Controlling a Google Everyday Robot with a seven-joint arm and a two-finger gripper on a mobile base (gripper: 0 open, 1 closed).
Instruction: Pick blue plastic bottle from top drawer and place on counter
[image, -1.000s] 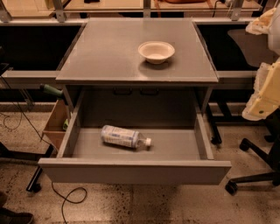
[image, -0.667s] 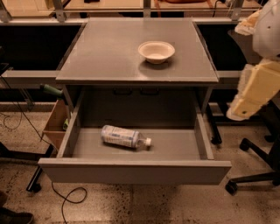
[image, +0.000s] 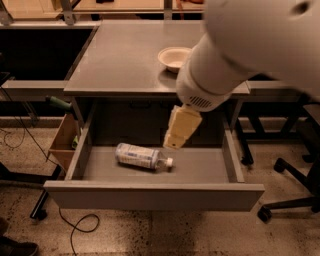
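The blue plastic bottle (image: 142, 156) lies on its side on the floor of the open top drawer (image: 150, 196), left of centre, with its white cap pointing right. My gripper (image: 173, 144) hangs from the big white arm (image: 240, 55) over the drawer. Its tip is well above the bottle's cap and does not touch it. The counter (image: 125, 55) lies behind the drawer. A white round bowl (image: 172, 57) stands on the counter, partly hidden by the arm.
A cardboard box (image: 62, 142) stands on the floor left of the drawer, with a green-handled item (image: 60, 103) above it. An office chair base (image: 295, 200) is at the right. Cables (image: 75, 230) lie on the floor in front. Dark side tables flank the counter.
My arm has swung in from the right edge to the middle of the view and lowered the gripper over the drawer, well above the bottle's cap. The bottle and bowl have not moved.
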